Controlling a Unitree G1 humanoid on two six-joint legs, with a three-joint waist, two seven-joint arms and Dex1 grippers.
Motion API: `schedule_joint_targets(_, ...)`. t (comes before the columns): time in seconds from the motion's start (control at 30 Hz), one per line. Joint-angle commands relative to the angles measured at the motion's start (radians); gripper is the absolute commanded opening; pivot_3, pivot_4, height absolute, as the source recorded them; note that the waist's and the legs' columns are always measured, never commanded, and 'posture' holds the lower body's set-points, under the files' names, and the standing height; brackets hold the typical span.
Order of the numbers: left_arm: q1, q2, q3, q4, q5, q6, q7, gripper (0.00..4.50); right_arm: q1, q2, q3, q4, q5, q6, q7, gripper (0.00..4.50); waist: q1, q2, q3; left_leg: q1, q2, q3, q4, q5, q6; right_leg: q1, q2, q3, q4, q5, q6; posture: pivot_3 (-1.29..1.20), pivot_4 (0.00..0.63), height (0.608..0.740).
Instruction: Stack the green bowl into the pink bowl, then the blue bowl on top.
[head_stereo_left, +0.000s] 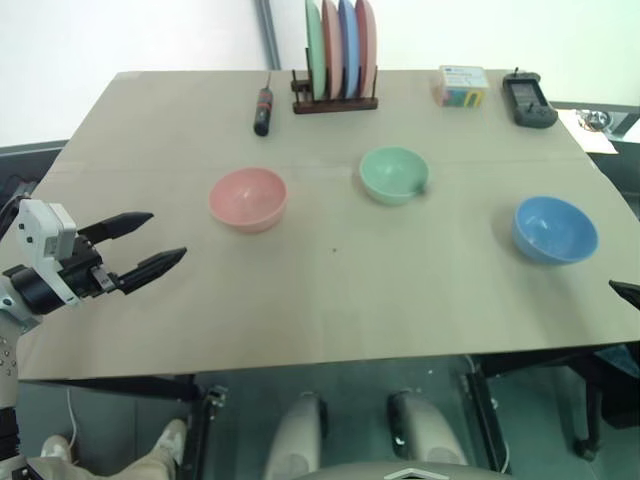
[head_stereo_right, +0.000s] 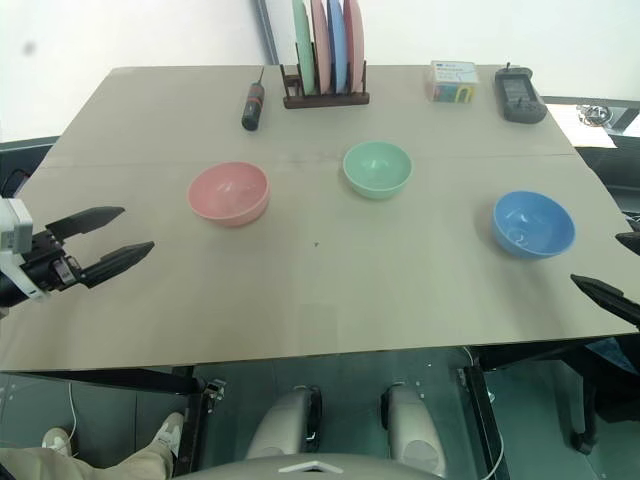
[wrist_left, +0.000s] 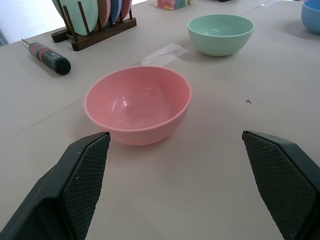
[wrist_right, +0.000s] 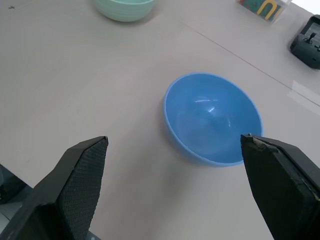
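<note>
3 bowls all separate on the desk (head_stereo_left: 330, 300), none stacked, all upright and empty. Pink bowl (head_stereo_left: 248, 198) sits left of centre in the head view, green bowl (head_stereo_left: 394, 174) just right of centre and a bit higher in frame, blue bowl (head_stereo_left: 554, 229) far right, mid-height. Pink and green are near each other but apart; blue is well apart from both. L gripper (head_stereo_left: 160, 243) at the left edge, mid-height, over the desk's left edge, jaws wide open, holding nothing, pointing roughly toward the pink bowl; in the L wrist view the pink bowl lies ahead between the two fingers, no contact. R gripper (head_stereo_right: 620, 267) pokes in at the right edge of the R eye view, below the blue bowl, jaws wide open and empty; the R wrist view shows the blue bowl ahead between the fingers, not touching. Along the top of the frame: wooden rack (head_stereo_left: 335, 102) with upright plates (green, pink, blue, pink) at top centre, screwdriver (head_stereo_left: 263, 108) w/ black-red handle left of the rack, small box (head_stereo_left: 461, 86) w/ colourful print right of it, black handheld device (head_stereo_left: 528, 100) at upper right. Person's shoe and trouser leg (head_stereo_left: 150, 455) at lower left, on the floor beside the desk.
</note>
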Motion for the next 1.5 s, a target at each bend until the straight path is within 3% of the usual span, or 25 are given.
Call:
schedule_joint_targets(0.03, -0.024, 0.004, -0.011, -0.015, -0.005, 0.006, 0.01, 4.5, -0.033, -0.017, -0.01, -0.001, 0.008, -0.004, -0.015, 4.43, 0.0, 0.0, 0.0, 0.0, 0.0, 0.0, 0.0, 0.0, 0.0, 0.0, 0.0, 0.0, 0.0, 0.0, 0.0, 0.0, 0.15, 0.74)
schedule_joint_targets(0.2, -0.057, -0.024, -0.07, -0.05, 0.037, 0.005, 0.069, 4.5, -0.128, -0.005, 0.108, -0.038, 0.039, 0.012, -0.064, 4.43, -0.002, 0.0, 0.0, 0.002, 0.0, 0.0, 0.003, 0.0, 0.0, 0.003, 0.0, 0.0, 0.001, 0.0, 0.0, 0.0, 0.15, 0.74)
schedule_joint_targets(0.4, -0.049, -0.036, -0.177, -0.225, 0.198, 0.031, 0.264, 4.5, -0.244, 0.02, 0.28, -0.091, 0.071, 0.018, -0.127, 4.43, 0.0, 0.0, 0.0, 0.0, 0.0, -0.001, 0.003, 0.0, 0.0, 0.003, 0.0, 0.0, 0.001, 0.002, -0.001, 0.0, 0.15, 0.74)
schedule_joint_targets(0.6, -0.221, 0.127, -0.472, -0.324, 0.475, 0.217, 0.349, 4.5, -0.447, 0.083, 0.595, -0.158, 0.045, 0.002, -0.195, 4.43, -0.001, 0.0, 0.001, 0.0, 0.0, -0.003, 0.005, 0.0, 0.0, 0.003, 0.003, 0.0, 0.002, 0.001, 0.0, 0.0, 0.15, 0.74)
schedule_joint_targets(0.73, -0.425, 0.117, -0.666, -0.318, 0.62, 0.329, 0.367, 4.5, -0.611, 0.166, 0.888, -0.173, -0.073, -0.041, -0.207, 4.43, -0.003, 0.0, 0.001, 0.0, 0.0, -0.003, 0.005, 0.0, 0.0, 0.003, 0.003, 0.0, 0.003, 0.001, 0.0, 0.0, 0.15, 0.74)
schedule_joint_targets(0.87, -0.591, 0.043, -0.848, -0.251, 0.749, 0.444, 0.37, 4.5, -0.712, 0.25, 1.014, -0.144, -0.125, -0.067, -0.221, 4.43, 0.002, 0.0, 0.001, -0.002, 0.0, -0.003, 0.006, 0.0, 0.0, 0.001, 0.004, 0.0, 0.003, 0.005, 0.001, 0.0, 0.15, 0.74)
schedule_joint_targets(0.97, -0.669, 0.0, -0.925, -0.212, 0.807, 0.474, 0.353, 3.36, -0.746, 0.289, 1.052, -0.138, -0.146, -0.077, -0.227, 4.5, 0.002, -0.001, 0.001, -0.004, -0.001, -0.004, 0.006, 0.0, 0.0, 0.001, 0.004, 0.0, 0.003, 0.005, 0.001, 0.0, 0.15, 0.74)
schedule_joint_targets(1.0, -0.679, -0.008, -0.932, -0.205, 0.809, 0.474, 0.345, 2.77, -0.755, 0.304, 1.057, -0.138, -0.148, -0.077, -0.236, 4.5, 0.002, -0.001, 0.001, -0.005, -0.001, -0.004, 0.006, 0.0, 0.0, 0.0, 0.004, 0.0, 0.003, 0.005, 0.001, 0.0, 0.15, 0.74)
schedule_joint_targets(1.07, -0.688, -0.014, -0.937, -0.196, 0.811, 0.483, 0.33, 2.55, -0.769, 0.33, 1.056, -0.138, -0.145, -0.072, -0.254, 4.5, 0.0, -0.001, 0.002, -0.006, 0.0, -0.005, 0.007, 0.0, 0.0, -0.002, 0.004, 0.0, 0.005, 0.005, 0.001, 0.0, 0.15, 0.74)
schedule_joint_targets(1.27, -0.688, -0.022, -0.925, -0.179, 0.813, 0.455, 0.303, 0.1, -0.78, 0.358, 1.047, -0.148, -0.15, -0.054, -0.28, 4.5, -0.001, -0.001, 0.002, -0.005, 0.0, -0.005, 0.01, 0.0, 0.0, -0.003, 0.004, 0.0, 0.012, 0.005, 0.0, 0.0, 0.15, 0.74)
schedule_joint_targets(1.5, -0.667, -0.029, -0.896, -0.233, 0.776, 0.446, 0.252, 0.01, -0.783, 0.354, 1.026, -0.136, -0.142, -0.043, -0.294, 4.5, 0.0, -0.001, 0.002, -0.004, 0.0, -0.005, 0.012, 0.0, 0.0, -0.004, 0.004, 0.0, 0.016, 0.005, 0.0, 0.0, 0.15, 0.74)
